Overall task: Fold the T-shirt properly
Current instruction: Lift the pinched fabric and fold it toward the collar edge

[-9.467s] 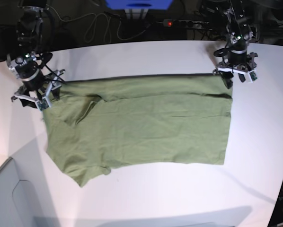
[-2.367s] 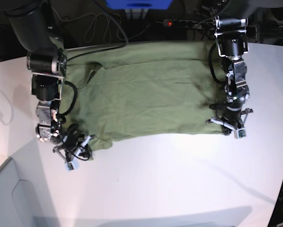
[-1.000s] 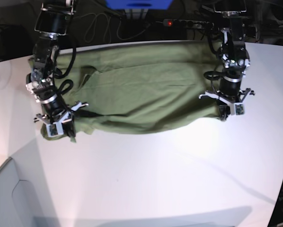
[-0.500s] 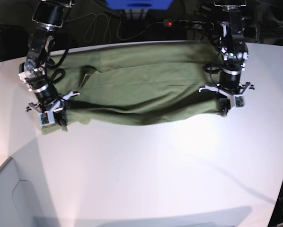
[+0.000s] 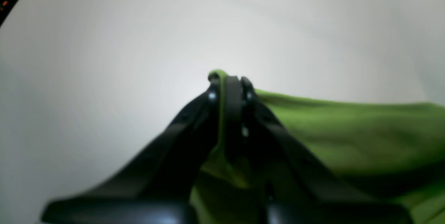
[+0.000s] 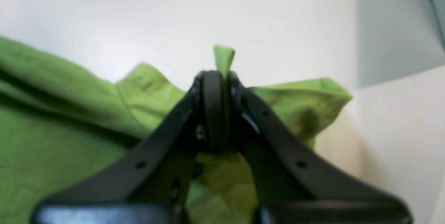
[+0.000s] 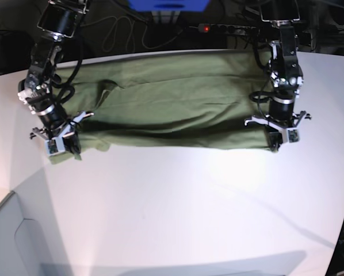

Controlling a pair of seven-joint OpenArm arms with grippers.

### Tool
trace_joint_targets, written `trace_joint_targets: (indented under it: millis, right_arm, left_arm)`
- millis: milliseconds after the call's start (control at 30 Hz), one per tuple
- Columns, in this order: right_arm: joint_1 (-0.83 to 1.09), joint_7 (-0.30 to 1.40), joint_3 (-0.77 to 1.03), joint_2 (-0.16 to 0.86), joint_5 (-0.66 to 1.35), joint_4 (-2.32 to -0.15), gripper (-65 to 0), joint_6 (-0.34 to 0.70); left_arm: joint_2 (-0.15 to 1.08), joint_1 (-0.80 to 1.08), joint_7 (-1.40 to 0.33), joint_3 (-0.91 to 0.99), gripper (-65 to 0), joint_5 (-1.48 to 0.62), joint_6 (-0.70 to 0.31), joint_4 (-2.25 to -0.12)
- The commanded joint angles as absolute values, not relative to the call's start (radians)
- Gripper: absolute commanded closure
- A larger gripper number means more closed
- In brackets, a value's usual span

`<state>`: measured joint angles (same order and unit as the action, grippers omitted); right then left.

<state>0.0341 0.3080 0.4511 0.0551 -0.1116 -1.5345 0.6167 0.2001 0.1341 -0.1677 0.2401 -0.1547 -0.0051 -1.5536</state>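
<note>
Compared with half a second earlier, both arms sit slightly nearer the camera side and the T-shirt's [image 7: 172,100] near fold edge runs straighter. It lies doubled over as a wide band across the far half of the white table [image 7: 183,218], its far edge at the table's far rim. On the base view's right, the left gripper [image 7: 275,135] is clenched on the shirt's near corner; in the left wrist view a small tip of green cloth shows past the closed fingertips [image 5: 212,93]. Opposite it, the right gripper [image 7: 60,141] pinches the other near corner, again with cloth protruding. Bare table surface extends from the shirt's near edge toward the camera.
</note>
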Motion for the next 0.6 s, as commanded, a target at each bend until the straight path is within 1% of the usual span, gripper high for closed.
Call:
trace_joint_targets:
  millis: [0,100,267,567]
  right_arm:
    - [0.021,0.278,0.464,0.062,-0.093,-1.552,0.0,0.644]
    - [0.036,0.278,0.484,0.045,-0.093,-1.549,0.0,0.651]
    - [0.041,0.278,0.489,0.045,-0.093,-1.547,0.0,0.651]
    - [0.041,0.274,0.489,0.064,-0.093,-1.488,0.0,0.651]
  left_arm:
    - [0.209,0.119,-0.136,0.265,0.0,-0.162,0.002,-1.569]
    - [0.205,0.120,-0.136,0.297,0.0,-0.163,0.002,-1.569]
    - [0.205,0.136,-0.136,0.309,0.0,-0.163,0.002,-1.570]
    - [0.182,0.229,-0.134,0.312,0.0,-0.163,0.001,-1.580]
